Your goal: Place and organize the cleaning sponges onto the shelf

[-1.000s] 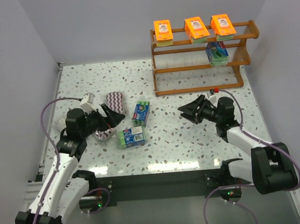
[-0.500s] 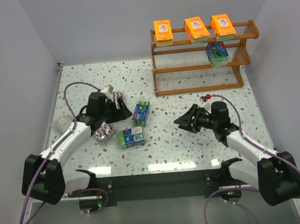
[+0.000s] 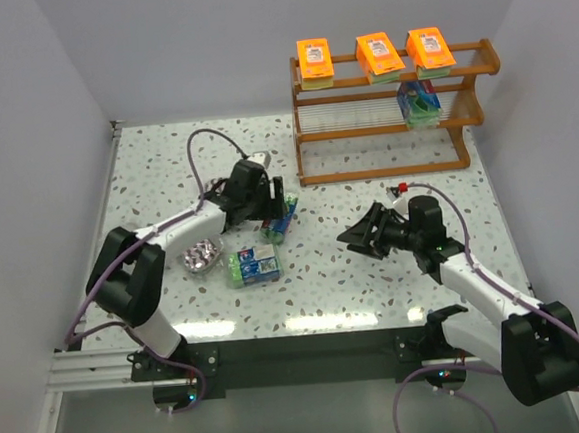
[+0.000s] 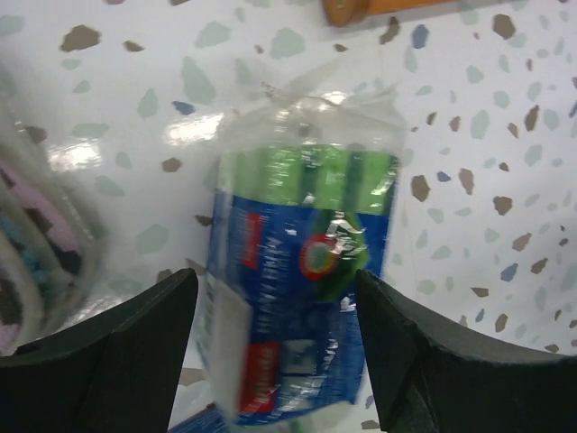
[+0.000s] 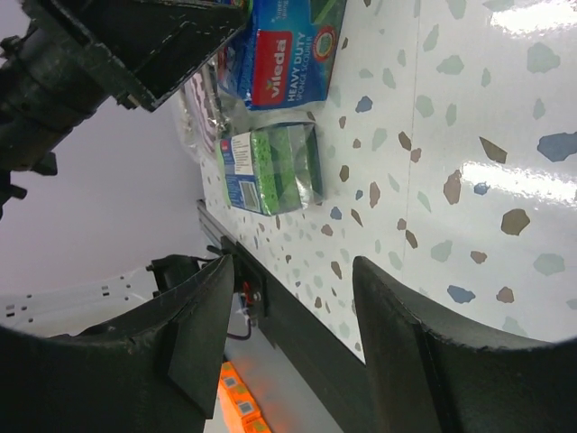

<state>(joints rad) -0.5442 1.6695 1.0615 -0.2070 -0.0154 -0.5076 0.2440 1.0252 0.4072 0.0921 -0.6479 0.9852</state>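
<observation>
The released left hand [image 4: 272,284] straddled the blue-green sponge pack [image 4: 302,225], probably light, squashy and slick-wrapped, best pinched across its middle

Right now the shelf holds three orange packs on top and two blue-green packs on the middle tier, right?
No: the middle tier of the shelf holds one blue-green pack, per the top external view. Three orange packs on top is correct.
</observation>
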